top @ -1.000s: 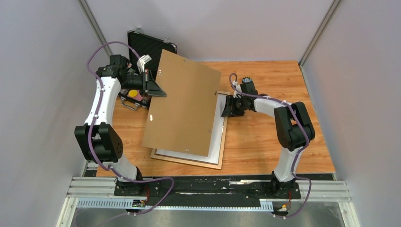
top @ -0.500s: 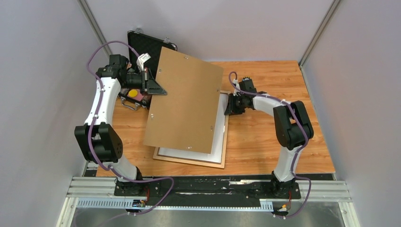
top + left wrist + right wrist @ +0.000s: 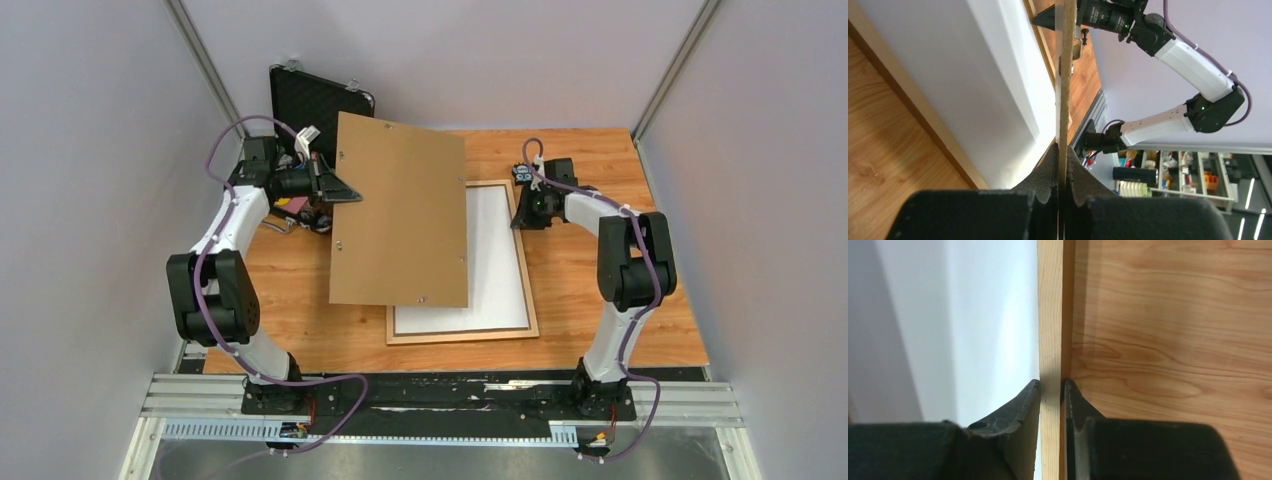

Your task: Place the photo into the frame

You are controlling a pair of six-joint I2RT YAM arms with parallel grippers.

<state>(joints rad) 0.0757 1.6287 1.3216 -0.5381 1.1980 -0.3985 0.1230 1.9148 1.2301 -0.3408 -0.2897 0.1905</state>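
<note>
The frame (image 3: 460,339), thin light wood, lies flat on the table. Inside it, the photo (image 3: 495,262) rests with its plain white back up. My right gripper (image 3: 527,208) is shut on the frame's right rail near the far corner. In the right wrist view the two fingers press either side of the rail (image 3: 1049,315), with the white photo (image 3: 988,315) to its left. My left gripper (image 3: 345,190) is shut on the left edge of the brown backing board (image 3: 400,220). It holds the board above the frame's left part. The left wrist view shows the board (image 3: 1064,75) edge-on between the pads.
A black foam-lined case (image 3: 315,100) stands open at the back left, behind the left arm. A small red and yellow object (image 3: 290,205) lies under the left wrist. Grey walls close in both sides of the wooden table (image 3: 600,300).
The frame with the photo has slid right and turned square to the table, with the right gripper closing on its rail. The left gripper has swung the backing board straighter and to the right.
</note>
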